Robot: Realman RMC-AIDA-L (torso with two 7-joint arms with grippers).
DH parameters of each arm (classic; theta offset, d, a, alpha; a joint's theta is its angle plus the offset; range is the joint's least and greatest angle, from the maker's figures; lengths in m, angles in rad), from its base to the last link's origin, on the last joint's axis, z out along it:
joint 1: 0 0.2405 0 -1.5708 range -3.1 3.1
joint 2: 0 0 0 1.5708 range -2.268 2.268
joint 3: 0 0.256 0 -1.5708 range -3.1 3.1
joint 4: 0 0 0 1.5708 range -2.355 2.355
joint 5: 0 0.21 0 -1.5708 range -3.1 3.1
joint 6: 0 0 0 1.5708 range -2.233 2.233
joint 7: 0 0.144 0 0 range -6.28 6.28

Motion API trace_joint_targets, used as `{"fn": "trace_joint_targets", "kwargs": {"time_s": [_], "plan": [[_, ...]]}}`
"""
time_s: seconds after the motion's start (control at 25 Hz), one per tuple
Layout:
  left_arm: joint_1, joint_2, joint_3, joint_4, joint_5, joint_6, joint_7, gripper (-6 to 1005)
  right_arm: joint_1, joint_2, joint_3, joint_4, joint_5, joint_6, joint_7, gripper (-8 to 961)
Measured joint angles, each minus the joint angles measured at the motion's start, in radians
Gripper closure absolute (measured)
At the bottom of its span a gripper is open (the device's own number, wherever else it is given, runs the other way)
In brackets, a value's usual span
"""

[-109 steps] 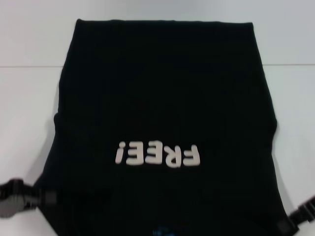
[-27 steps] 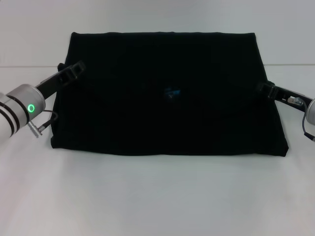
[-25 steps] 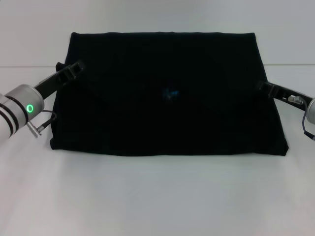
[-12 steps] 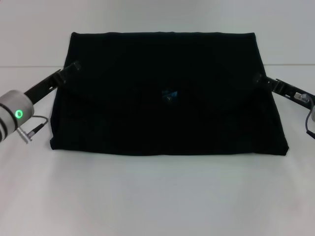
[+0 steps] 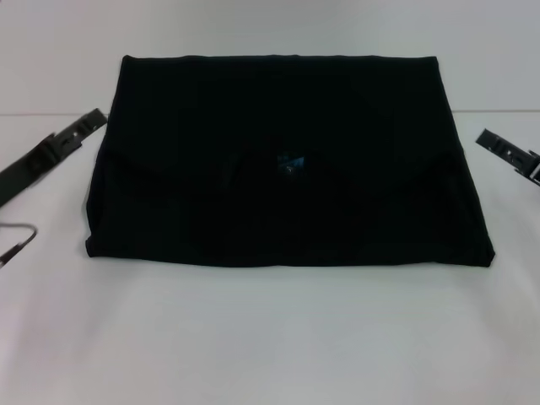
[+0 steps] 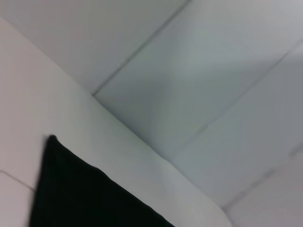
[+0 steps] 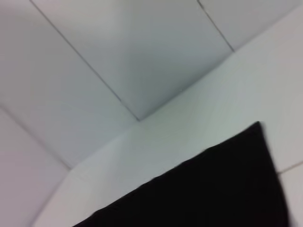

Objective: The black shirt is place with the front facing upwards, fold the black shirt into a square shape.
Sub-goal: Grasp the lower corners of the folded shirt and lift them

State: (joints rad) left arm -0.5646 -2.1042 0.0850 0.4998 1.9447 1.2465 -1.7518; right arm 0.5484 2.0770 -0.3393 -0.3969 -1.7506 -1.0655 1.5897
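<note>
White table (image 5: 270, 337), and the black shirt (image 5: 287, 169) lies folded between your left gripper (image 5: 84, 128) and right gripper (image 5: 494, 143). Can't tell their finger state. It's soft, floppy cloth; pinch the side edges nearest each gripper.

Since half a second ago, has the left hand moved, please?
Yes. The left hand has drawn back off the black shirt, outward to the robot's left.

Left wrist view: one pointed corner of the black shirt (image 6: 80, 194) lies flat on a white table (image 6: 28, 118). Cloth is plain black here, no print or label visible. Pale wall panels (image 6: 199, 80) with thin seams rise behind the table edge. No gripper fingers in view.
</note>
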Motion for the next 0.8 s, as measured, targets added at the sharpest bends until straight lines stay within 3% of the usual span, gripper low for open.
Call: {"fn": "trace_joint_targets", "kwargs": {"time_s": [0.16,0.32,0.52,0.8], "plan": [[0.067,0.007,0.085,0.125,0.066,0.144,-0.191,100,-0.042,-0.024,-0.073,-0.016,-0.048,-0.157,-0.018,15],[0.085,0.022,0.101,0.203,0.186,0.252,-0.271,100,-0.053,-0.036,-0.155,-0.018,-0.126,-0.300,-0.103,19],[0.055,0.042,0.104,0.241,0.354,0.258,-0.277,101,-0.043,-0.027,-0.237,-0.018,-0.218,-0.369,-0.191,24],[0.039,0.042,0.180,0.243,0.385,0.167,-0.176,102,-0.018,0.001,-0.345,-0.018,-0.259,-0.379,-0.232,30]]}}
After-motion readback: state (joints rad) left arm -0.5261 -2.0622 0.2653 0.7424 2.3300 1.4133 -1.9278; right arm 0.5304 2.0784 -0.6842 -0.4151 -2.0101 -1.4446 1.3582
